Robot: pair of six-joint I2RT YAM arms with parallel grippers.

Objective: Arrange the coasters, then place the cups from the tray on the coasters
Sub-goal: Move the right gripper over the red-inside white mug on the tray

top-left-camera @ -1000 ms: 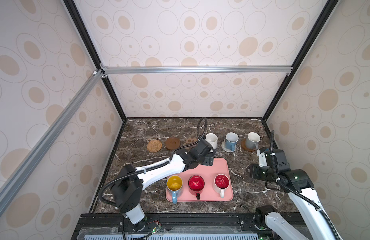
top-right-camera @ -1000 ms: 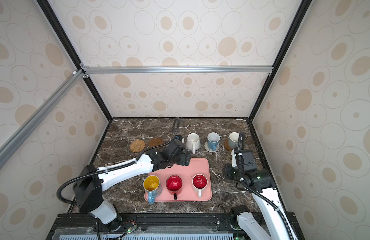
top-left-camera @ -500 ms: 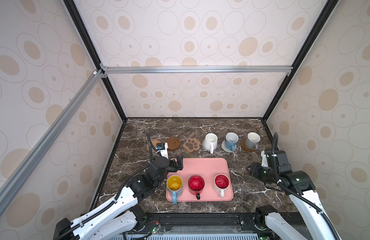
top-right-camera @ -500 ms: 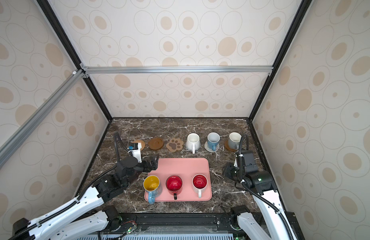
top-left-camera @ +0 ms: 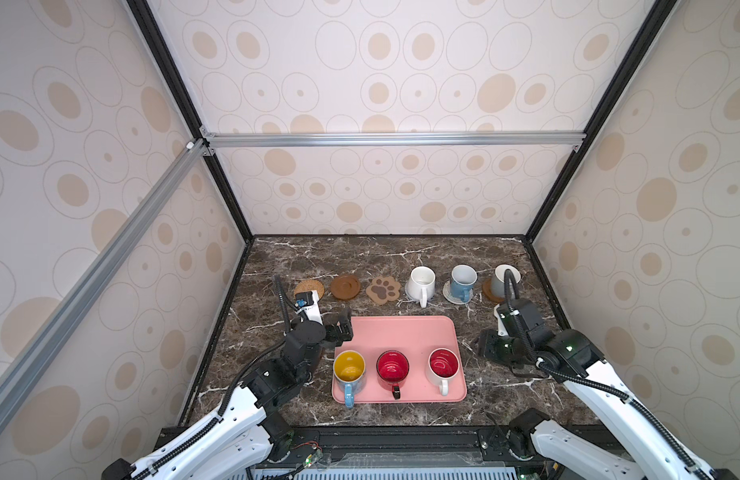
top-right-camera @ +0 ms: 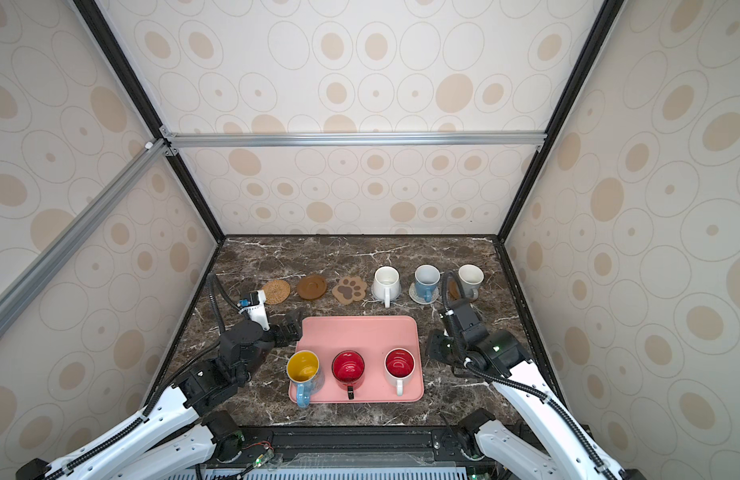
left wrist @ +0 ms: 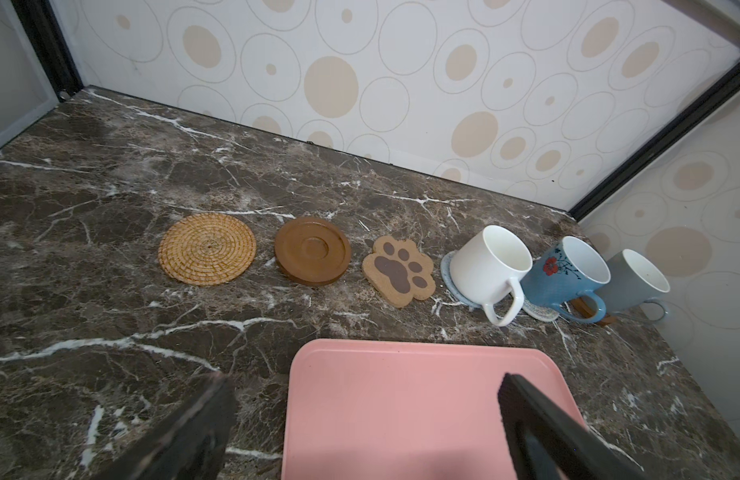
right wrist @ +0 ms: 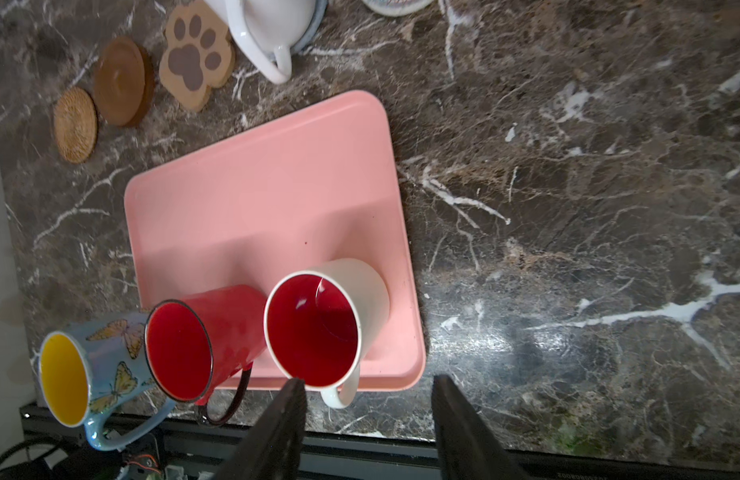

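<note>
Tray [top-left-camera: 401, 336], pink, flat, round-cornered

Three cups [top-left-camera: 392, 365] stand upright along the near edge of the pink tray [top-left-camera: 401, 332]. Behind it, three more cups [top-left-camera: 421, 280] sit on coasters [top-left-camera: 450, 293], beside three bare coasters [top-left-camera: 345, 286].

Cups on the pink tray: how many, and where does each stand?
3, along the near edge of the tray: blue cup with yellow inside at the left, red cup in the middle, white cup with red inside at the right. None seems hidden.
</note>
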